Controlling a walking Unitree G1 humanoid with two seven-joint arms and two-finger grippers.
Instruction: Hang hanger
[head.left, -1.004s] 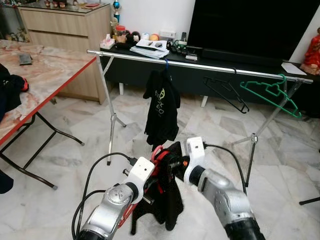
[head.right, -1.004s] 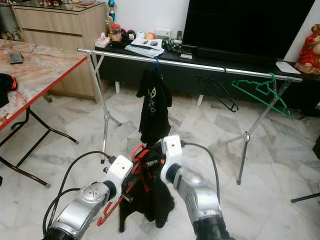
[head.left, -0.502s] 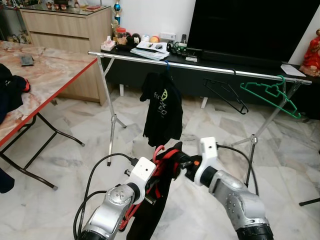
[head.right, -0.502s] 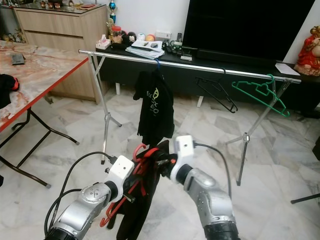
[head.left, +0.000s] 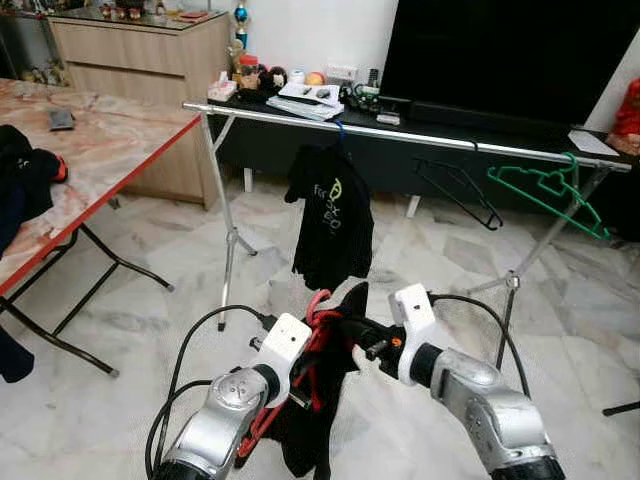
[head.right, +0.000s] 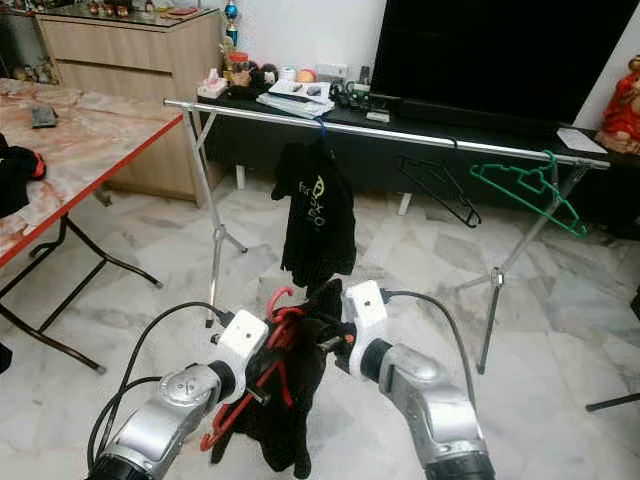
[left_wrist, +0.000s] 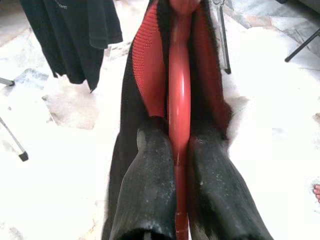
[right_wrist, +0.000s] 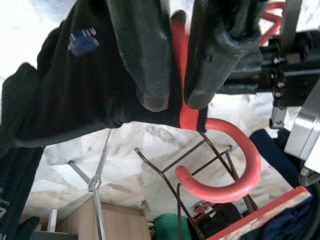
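Compared with a second ago, the right arm reaches further out from the body, and the dark garment still drapes down beneath both wrists.

Behind the arms, a long silver clothes rail (head.left: 400, 132) spans the room on folding legs, in front of a low black cabinet (head.left: 300, 150) and a large dark screen (head.left: 510, 50). A black T-shirt (head.left: 333, 215) hangs near the rail's middle, a black hanger (head.left: 455, 190) further toward the robot's right, and a green hanger (head.left: 550, 190) near that end. On the robot's left stands a marble-patterned table (head.left: 90, 150) with a red edge.

Low and central, the black garment (head.right: 290, 400) hangs on the red hanger (head.right: 268, 345), held between the two arms and well short of the rail. The left gripper (left_wrist: 181, 165) is clamped on the hanger's red bar, one black finger on each side, with red-lined fabric spreading away beyond it. The right gripper (right_wrist: 176, 102) pinches the garment's red-trimmed edge just beside the curved red hook (right_wrist: 230, 167), which juts free past the fingertips.
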